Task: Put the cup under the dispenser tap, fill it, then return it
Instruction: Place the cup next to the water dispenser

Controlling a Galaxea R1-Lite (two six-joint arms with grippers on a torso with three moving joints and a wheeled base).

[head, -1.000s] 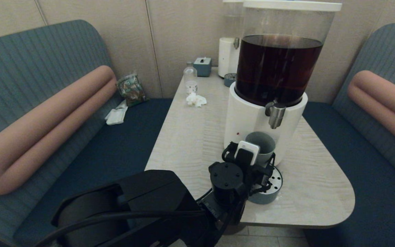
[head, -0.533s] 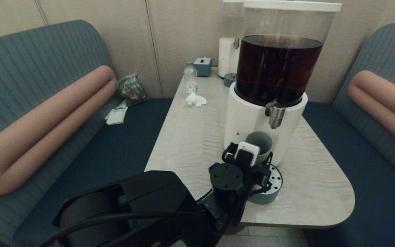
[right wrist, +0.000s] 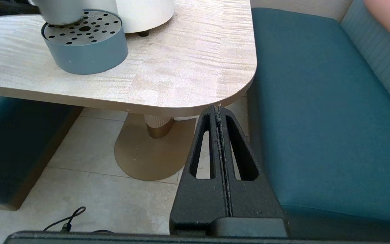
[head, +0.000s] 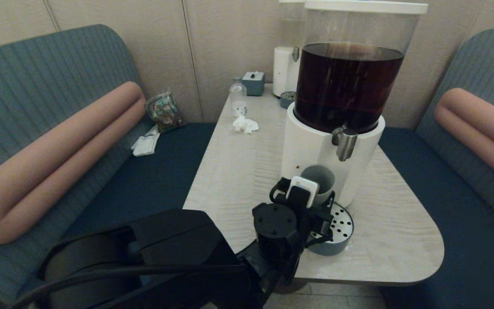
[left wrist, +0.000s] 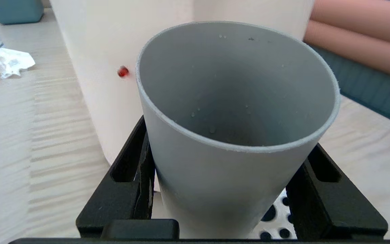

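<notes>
So there are two dispensers sitting on the table (head: 238, 171): the big dispenser (head: 328, 146) with the dark brown liquid in its clear tank, and a smaller white dispenser (head: 284, 71) behind it, toward the wall. Taking the big one as the landmark, its one steel tap (head: 345, 143) is sticking out of the front of its white base. There's just one cup (left wrist: 235, 118), grey-green and no handle, and it's sitting right in front of that base, below the tap and a bit to the left of it in the head view, so not lined up under the spout. The cup looks empty apart from a few droplets inside. I can't tell whether its bottom is resting on anything.

The left gripper (left wrist: 230, 200) is clamping that cup, one black finger (left wrist: 127, 189) pressing on each side of its lower wall, two fingers in all. Just in front of the big dispenser one round blue-grey tray (head: 337, 234) with a perforated metal top is sitting, partly under the gripper. A second, similar small tray (head: 287, 98) is sitting back by the smaller dispenser.

The right gripper (right wrist: 219, 112) is out past the near edge of the table, with its two fingers pressed flat together and holding nothing.

Further back from the big dispenser: one clear bottle (head: 238, 99), one crumpled tissue (head: 245, 125), one little teal box (head: 253, 83).
</notes>
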